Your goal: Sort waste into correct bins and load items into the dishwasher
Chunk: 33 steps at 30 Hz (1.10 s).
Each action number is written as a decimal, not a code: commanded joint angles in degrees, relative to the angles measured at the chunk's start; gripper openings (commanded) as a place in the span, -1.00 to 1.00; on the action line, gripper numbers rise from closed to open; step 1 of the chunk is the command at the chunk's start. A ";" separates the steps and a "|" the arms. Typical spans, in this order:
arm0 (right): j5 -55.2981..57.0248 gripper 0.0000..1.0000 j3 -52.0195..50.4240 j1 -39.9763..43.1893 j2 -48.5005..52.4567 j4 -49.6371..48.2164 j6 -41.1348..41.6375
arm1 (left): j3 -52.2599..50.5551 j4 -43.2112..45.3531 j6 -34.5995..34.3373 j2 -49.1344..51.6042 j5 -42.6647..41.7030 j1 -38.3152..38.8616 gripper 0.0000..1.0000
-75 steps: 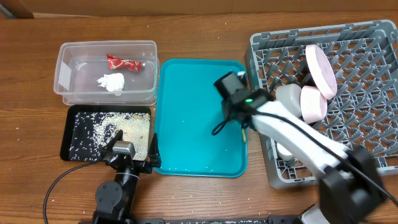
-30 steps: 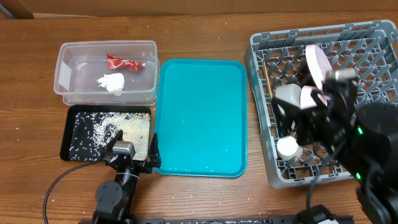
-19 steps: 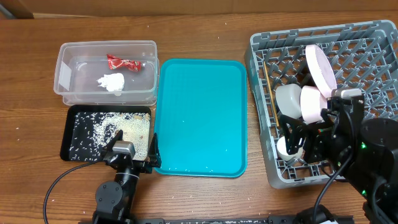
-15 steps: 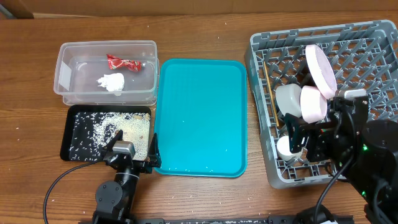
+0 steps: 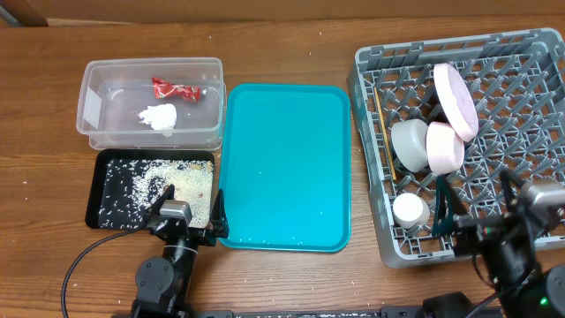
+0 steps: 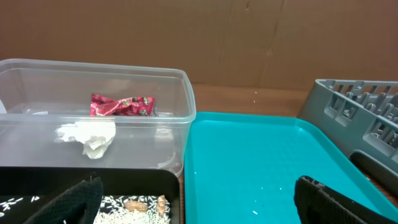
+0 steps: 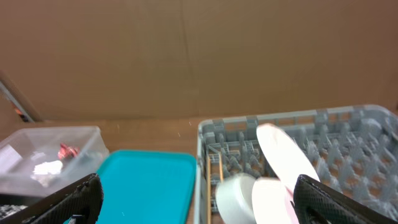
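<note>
Grey lattice rack point(image 5: 530, 53), round plate point(image 5: 455, 100).

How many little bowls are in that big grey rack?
2. The greyish bowl and the pink bowl stand on edge side by side in the grey rack's left half, next to the plate. The right arm covers the rack's near corner, so another might be hidden.
</note>
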<state>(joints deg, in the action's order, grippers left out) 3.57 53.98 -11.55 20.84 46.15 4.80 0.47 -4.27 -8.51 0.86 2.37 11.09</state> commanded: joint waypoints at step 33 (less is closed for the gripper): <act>-3.52 1.00 -53.55 1.88 -20.68 -41.46 -0.13 | -0.20 0.15 1.05 -0.50 0.61 -0.59 1.00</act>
<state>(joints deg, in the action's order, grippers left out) 0.47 1.48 -9.78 0.80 4.82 4.67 0.47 -4.29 -8.51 0.86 2.37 11.09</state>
